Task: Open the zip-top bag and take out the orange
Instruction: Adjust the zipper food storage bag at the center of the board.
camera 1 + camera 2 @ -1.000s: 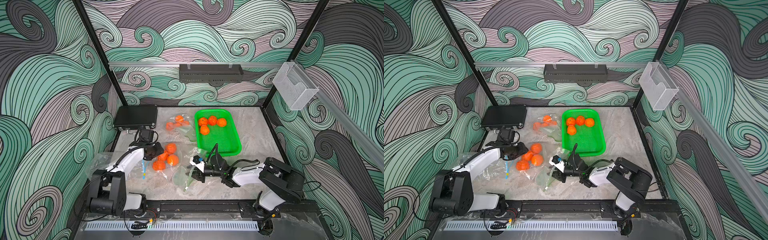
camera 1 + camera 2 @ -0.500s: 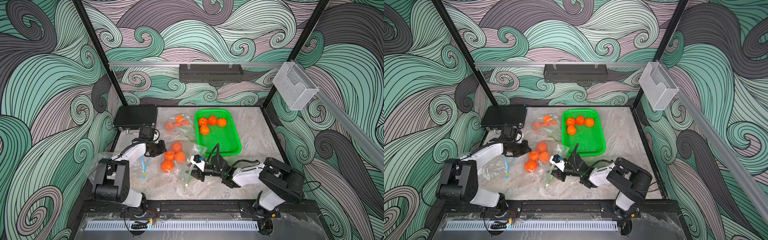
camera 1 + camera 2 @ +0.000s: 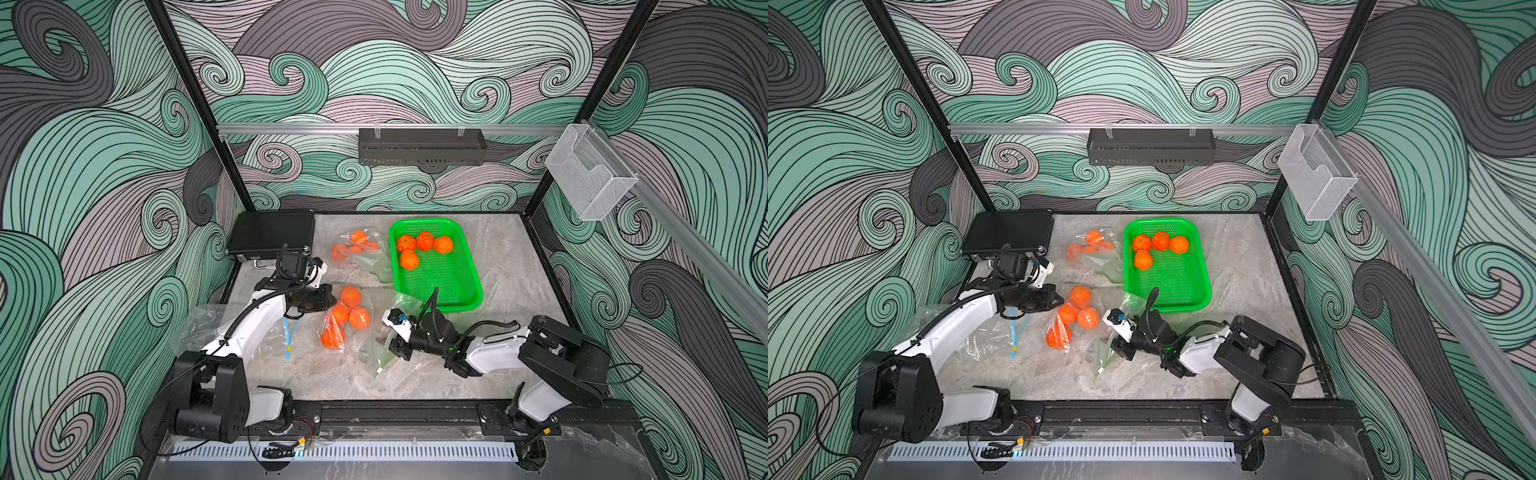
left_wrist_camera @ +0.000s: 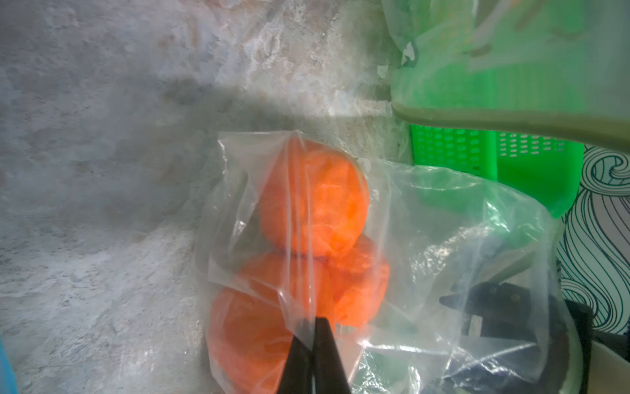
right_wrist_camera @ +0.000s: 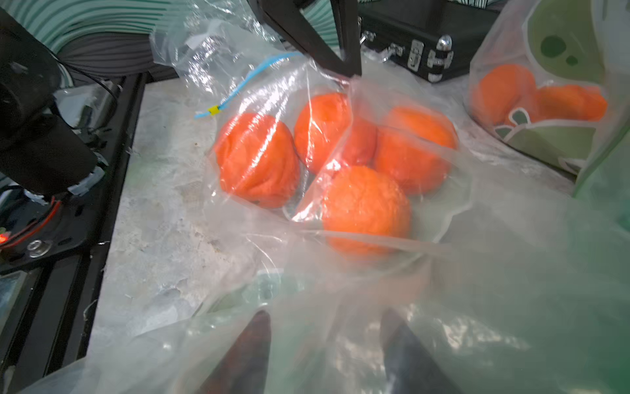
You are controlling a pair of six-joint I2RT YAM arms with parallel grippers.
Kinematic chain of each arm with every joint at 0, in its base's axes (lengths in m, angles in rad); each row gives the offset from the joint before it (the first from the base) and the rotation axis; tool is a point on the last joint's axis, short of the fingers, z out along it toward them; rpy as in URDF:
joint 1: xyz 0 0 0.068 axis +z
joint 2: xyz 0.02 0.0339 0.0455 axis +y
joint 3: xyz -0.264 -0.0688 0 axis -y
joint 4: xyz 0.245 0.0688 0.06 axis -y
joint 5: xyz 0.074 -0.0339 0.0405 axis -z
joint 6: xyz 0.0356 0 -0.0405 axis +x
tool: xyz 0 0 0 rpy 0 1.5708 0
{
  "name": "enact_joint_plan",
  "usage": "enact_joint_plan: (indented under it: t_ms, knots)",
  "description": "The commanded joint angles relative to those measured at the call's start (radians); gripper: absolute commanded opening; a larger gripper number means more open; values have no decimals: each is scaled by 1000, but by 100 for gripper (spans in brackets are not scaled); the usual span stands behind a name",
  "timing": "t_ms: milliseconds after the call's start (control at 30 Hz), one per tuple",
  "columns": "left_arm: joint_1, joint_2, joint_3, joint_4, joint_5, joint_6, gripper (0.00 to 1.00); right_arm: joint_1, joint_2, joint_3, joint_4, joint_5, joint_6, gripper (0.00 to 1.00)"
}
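Pinching a fold of the clear zip-top bag [image 3: 330, 328] at its far-left corner, the left gripper [image 4: 313, 322] is clamped fully together, while the right gripper [image 5: 324, 317] sits at the bag's near-right with fingers spread among loose greenish bag [image 3: 376, 351] film, gripping nothing I can make out. The zip-top bag lies mid-table with 4 oranges [image 5: 366, 209] inside and its mouth open at the right end, around the right gripper's fingers, so getting the oranges out looks in hand. Room is tight: the green tray [image 3: 453, 286] lies just right, and another filled bag [image 3: 365, 257] lies far.

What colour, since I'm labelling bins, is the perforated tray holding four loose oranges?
The tray is bright green, clearest in a top view.
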State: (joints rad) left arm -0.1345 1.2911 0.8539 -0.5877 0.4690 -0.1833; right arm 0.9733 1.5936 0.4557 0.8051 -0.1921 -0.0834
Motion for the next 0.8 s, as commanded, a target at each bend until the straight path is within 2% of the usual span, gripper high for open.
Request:
enact_joint_plan:
  t_ms: [0, 100, 300, 400, 767]
  knots:
    - [-8, -27, 34, -38, 53, 35, 0, 4, -19, 76, -163, 53, -8, 56]
    - [-14, -35, 67, -76, 68, 19, 0, 5, 11, 90, -187, 29, 9, 55]
    - [-16, -62, 131, -163, -38, 53, 0, 18, 28, 42, -178, 18, 21, 53]
    - [-15, -75, 140, -170, -49, 57, 0, 35, 11, 19, -203, 19, 24, 53]
    - [-16, -87, 166, -183, -89, 97, 0, 72, 32, -46, -206, 127, 33, 53]
